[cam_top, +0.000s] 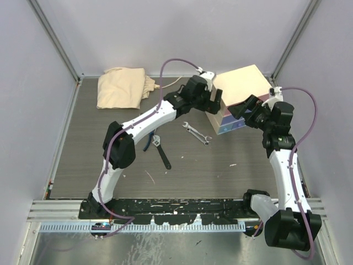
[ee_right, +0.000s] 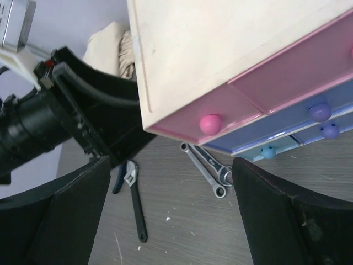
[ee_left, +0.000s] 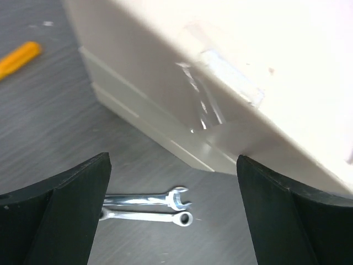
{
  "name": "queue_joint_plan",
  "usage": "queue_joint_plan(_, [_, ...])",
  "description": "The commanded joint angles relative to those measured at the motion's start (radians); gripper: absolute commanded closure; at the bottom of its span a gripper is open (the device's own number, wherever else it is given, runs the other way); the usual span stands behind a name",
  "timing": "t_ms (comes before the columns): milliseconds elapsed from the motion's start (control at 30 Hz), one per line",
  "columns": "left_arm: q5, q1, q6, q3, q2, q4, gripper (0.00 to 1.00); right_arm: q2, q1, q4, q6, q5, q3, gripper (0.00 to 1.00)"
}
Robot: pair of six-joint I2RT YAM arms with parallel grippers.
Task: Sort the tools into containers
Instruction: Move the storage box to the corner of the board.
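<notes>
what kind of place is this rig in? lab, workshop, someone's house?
Most likely a robot lab test cell: plain grey walls boxing in the table, two arms bolted to a metal rail, and staged props, a drawer chest and spanners.

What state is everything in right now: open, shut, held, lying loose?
Left gripper: open, empty.
Right gripper: open, empty.
Drawers: all look shut.
Spanners: lying loose, side by side.
Adjustable wrench: lying loose.
Pliers: lying loose.
Orange screwdriver: lying loose.
Cloth: crumpled.
</notes>
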Motion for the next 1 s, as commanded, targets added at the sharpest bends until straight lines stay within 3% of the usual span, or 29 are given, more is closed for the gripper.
queue_joint_plan(0, [0.051,-0.021,-0.023,0.079,0.007,0.043,0.02,-0.068,-0.005,-0.106,-0.039,0.176,0.025,0.05])
queue_joint_plan(333, [-0.025,0.027,-0.045,-0.075,-0.141,0.055,0.02,-0.058,-0.006,-0.219,-0.148,0.31,0.186,0.02])
queue_joint_plan(700, [-0.083,0.034,-0.041,-0.363,-0.383,0.115,0.02,0.302,-0.055,-0.284,-0.274,0.31,0.664,0.02])
queue_joint_plan(967, [-0.124,0.054,-0.086,-0.266,-0.298,0.054,0.02,0.548,-0.169,-0.299,-0.29,0.173,0.86,0.02])
